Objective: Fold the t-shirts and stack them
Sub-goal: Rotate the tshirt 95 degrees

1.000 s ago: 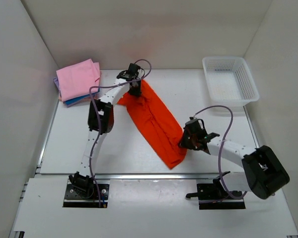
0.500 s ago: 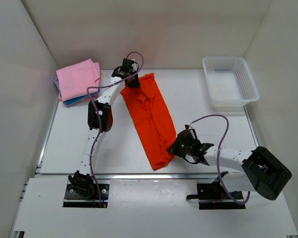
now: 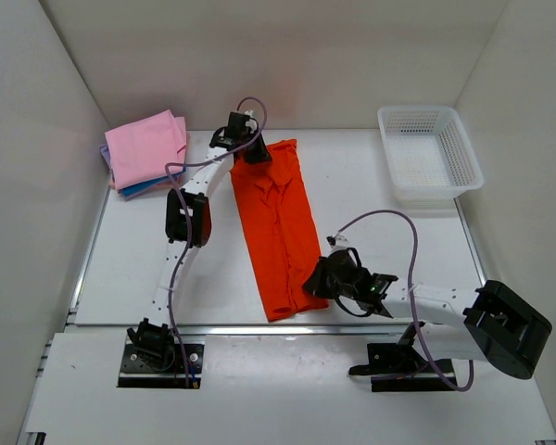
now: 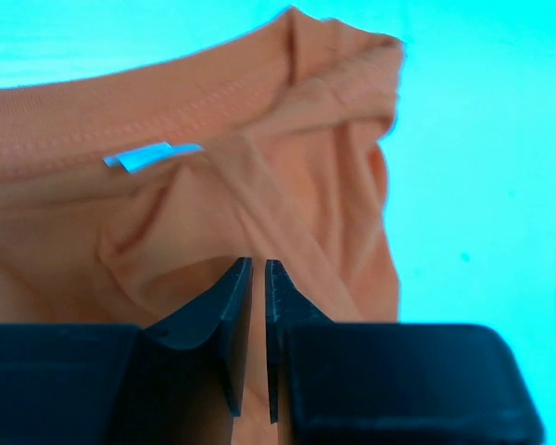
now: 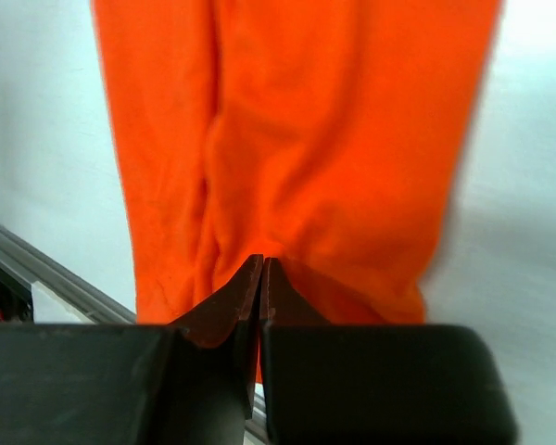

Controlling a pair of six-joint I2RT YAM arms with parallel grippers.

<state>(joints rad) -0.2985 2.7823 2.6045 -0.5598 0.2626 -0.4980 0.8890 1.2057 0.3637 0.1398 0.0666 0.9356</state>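
We judge the orange t-shirt [image 3: 280,222] limp and light; our left claw [image 3: 253,154] pinches its twelve-o'clock collar end, our right claw [image 3: 309,282] its six-o'clock hem: sensible holds.

On the table [image 3: 371,195], a long shirt [image 3: 280,232] lies at the centre, folded shirts [image 3: 146,148] at ten o'clock, a basket [image 3: 430,153] at two o'clock.

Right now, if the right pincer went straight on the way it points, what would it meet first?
The orange t-shirt: the right pincer is shut at its near hem, seemingly pinching it, and the cloth runs on straight ahead. Depth is unclear.
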